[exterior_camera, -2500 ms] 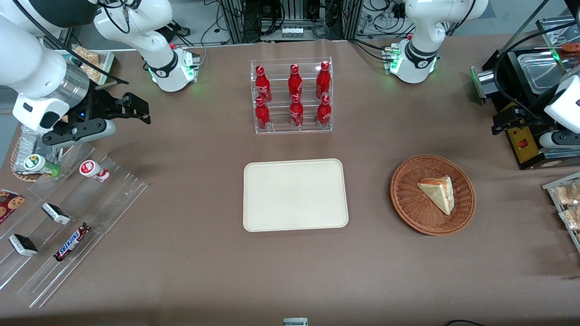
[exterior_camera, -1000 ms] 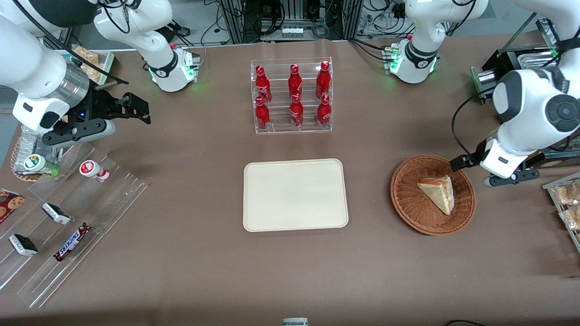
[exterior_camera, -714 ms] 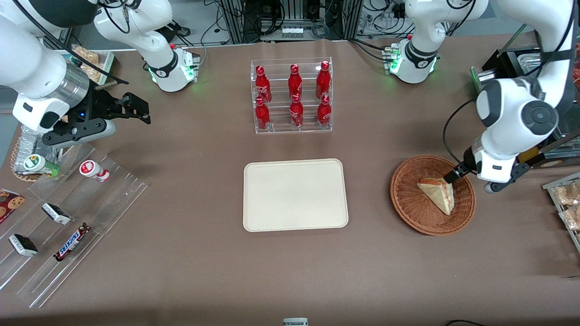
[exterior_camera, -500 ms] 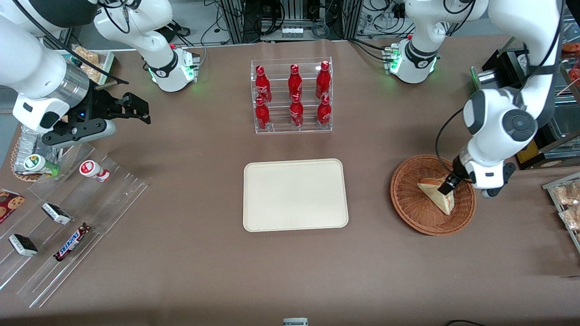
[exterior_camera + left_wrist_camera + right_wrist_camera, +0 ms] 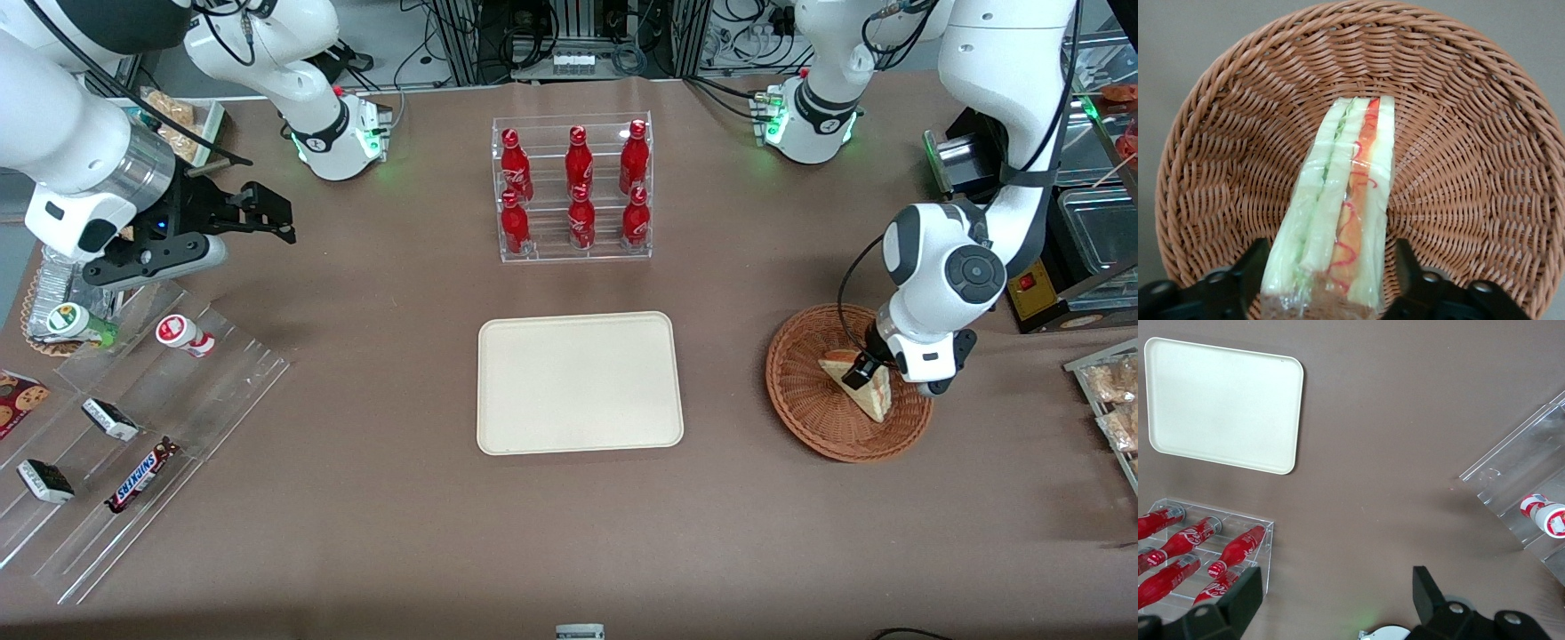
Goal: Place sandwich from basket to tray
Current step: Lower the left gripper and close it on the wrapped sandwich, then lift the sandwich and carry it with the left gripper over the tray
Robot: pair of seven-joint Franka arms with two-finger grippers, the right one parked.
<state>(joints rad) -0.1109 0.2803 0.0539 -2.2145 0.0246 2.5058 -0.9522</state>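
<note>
In the middle of the table, the tray (image 5: 580, 382) lies bare; a clear rack of red bottles (image 5: 573, 189) stands farther back. Toward the working arm's end, the gripper (image 5: 864, 373) is down in the basket (image 5: 805, 400), fingers (image 5: 1251, 270) spread either side of the sandwich (image 5: 1338, 213), a plastic-wrapped pale wedge with green and red layers up

A candy bar (image 5: 140, 481) lying in the clear rack (image 5: 133, 427) at the lower left of the front view reads "SNICKERS" in blue letters on its brown wrapper. The six red bottles (image 5: 579, 188) in the clear stand at the upper middle carry white script too small to read there, and in the right wrist view the same script on the bottles (image 5: 1195, 563) at the lower left cannot be made out with certainty. Nothing else bears legible writing.
</note>
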